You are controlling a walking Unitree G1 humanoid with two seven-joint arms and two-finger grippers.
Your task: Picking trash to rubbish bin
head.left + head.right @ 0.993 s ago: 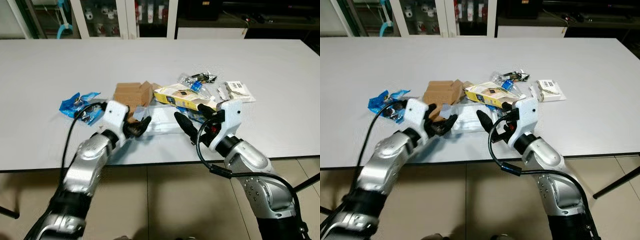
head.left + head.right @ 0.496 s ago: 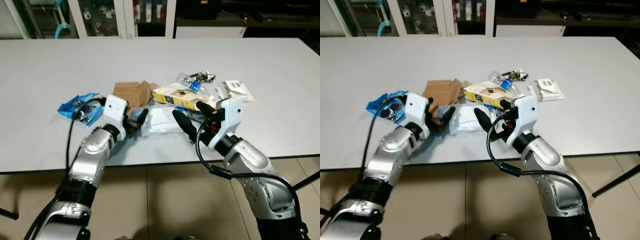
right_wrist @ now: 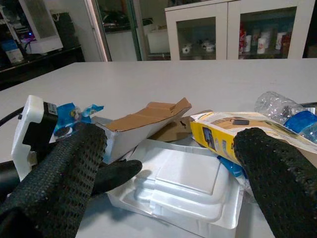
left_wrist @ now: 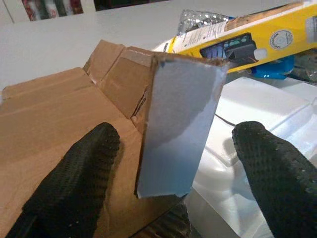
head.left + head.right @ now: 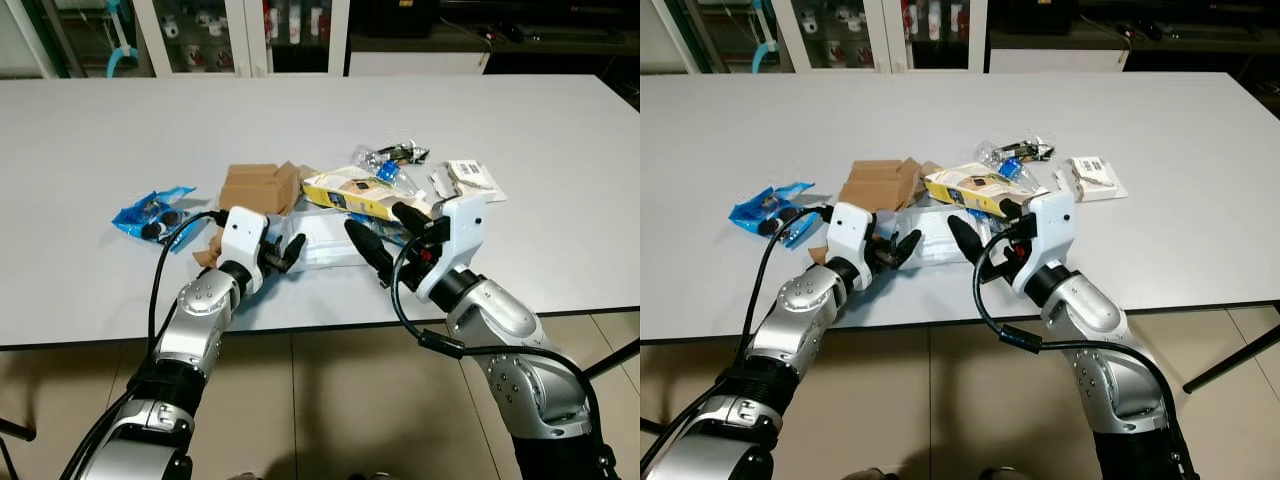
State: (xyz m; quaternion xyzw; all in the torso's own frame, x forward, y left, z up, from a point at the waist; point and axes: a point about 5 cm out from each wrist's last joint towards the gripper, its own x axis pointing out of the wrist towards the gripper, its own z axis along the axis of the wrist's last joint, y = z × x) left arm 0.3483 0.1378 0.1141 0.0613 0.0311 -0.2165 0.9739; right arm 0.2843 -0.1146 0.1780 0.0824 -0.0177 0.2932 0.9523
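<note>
Left wrist view: left pincer spread wide around cardboard flap; right pincer wide.

We can read no text, brand or number here. The yellow packet carries a dark printed panel and a small round emblem, but the marks are too blurred for us to make out. The white card on the desk shows dark print that is too small to read. The blue wrapper bears printing we cannot decipher either.
</note>
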